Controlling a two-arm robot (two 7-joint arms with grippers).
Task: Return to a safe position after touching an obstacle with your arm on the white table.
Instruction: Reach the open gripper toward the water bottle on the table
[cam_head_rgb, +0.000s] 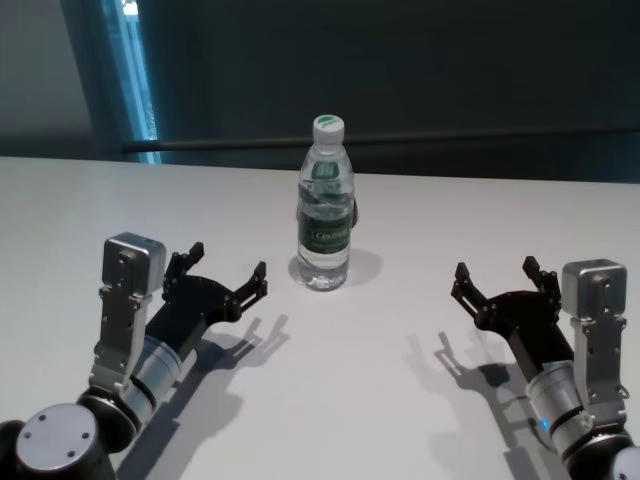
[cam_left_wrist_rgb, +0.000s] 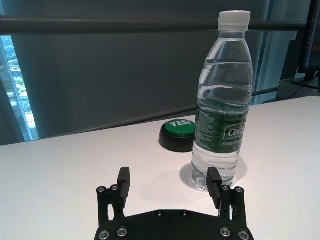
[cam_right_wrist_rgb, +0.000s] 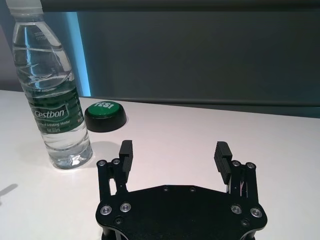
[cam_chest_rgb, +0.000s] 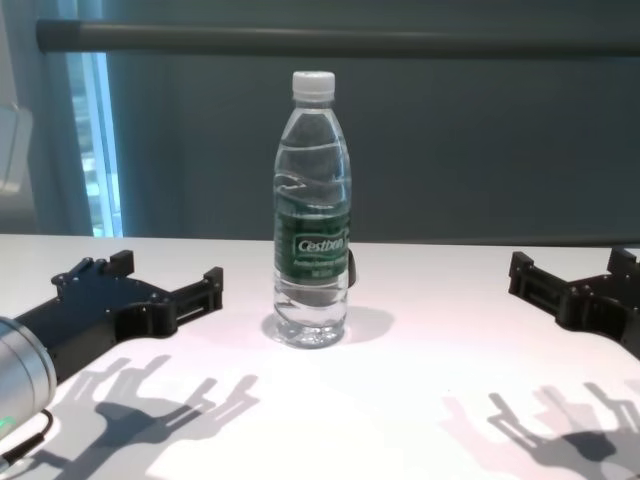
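Observation:
The obstacle, a clear water bottle (cam_head_rgb: 325, 215) with a white cap and a dark green label, stands upright on the white table (cam_head_rgb: 380, 390), mid-way between my arms and a little farther out. My left gripper (cam_head_rgb: 228, 262) is open and empty, low over the table just left of the bottle and not touching it. It also shows in the left wrist view (cam_left_wrist_rgb: 168, 175), with the bottle (cam_left_wrist_rgb: 222, 115) just beyond one fingertip. My right gripper (cam_head_rgb: 496, 270) is open and empty, low over the table, farther off to the bottle's right.
A round black button with a green "YES" top (cam_left_wrist_rgb: 179, 131) sits on the table just behind the bottle; it also shows in the right wrist view (cam_right_wrist_rgb: 105, 114). A dark wall with a horizontal rail lies beyond the table's far edge.

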